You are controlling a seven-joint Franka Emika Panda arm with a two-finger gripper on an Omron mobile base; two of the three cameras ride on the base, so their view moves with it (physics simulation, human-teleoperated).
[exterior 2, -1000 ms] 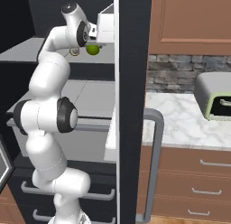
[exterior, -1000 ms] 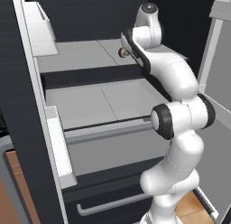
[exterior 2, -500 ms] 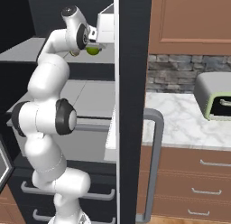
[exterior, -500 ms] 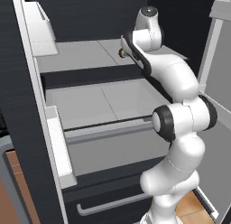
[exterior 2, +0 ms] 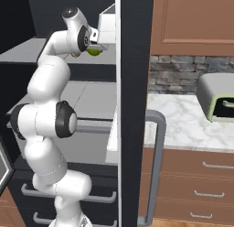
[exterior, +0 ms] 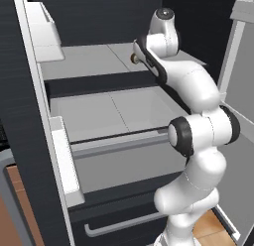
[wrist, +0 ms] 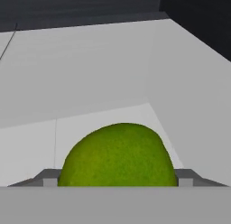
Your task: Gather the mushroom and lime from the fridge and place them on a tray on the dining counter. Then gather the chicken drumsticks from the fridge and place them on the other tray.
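The lime (wrist: 118,155) sits on the fridge shelf (wrist: 90,74) at six o'clock in the hand view, between the wide-set fingers of the gripper (exterior 2: 95,46) (grip not confirmed), looking firm, light, round and slippery, best squeezed across its middle.

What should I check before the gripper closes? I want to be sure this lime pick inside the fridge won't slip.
1. Lime sits between the fingertips: ok, it fills the space between the two dark tips in the hand view.
2. Gripper is at the lime on the fridge shelf: ok in the right base view.
3. Jaws are wide enough to pass the lime: ok, a tip shows on each side.
4. Firm contact on both sides: cannot tell, the pads are hidden low in the view.
5. Mushroom is clear of the gripper: cannot tell, just a small brown thing beside the hand.
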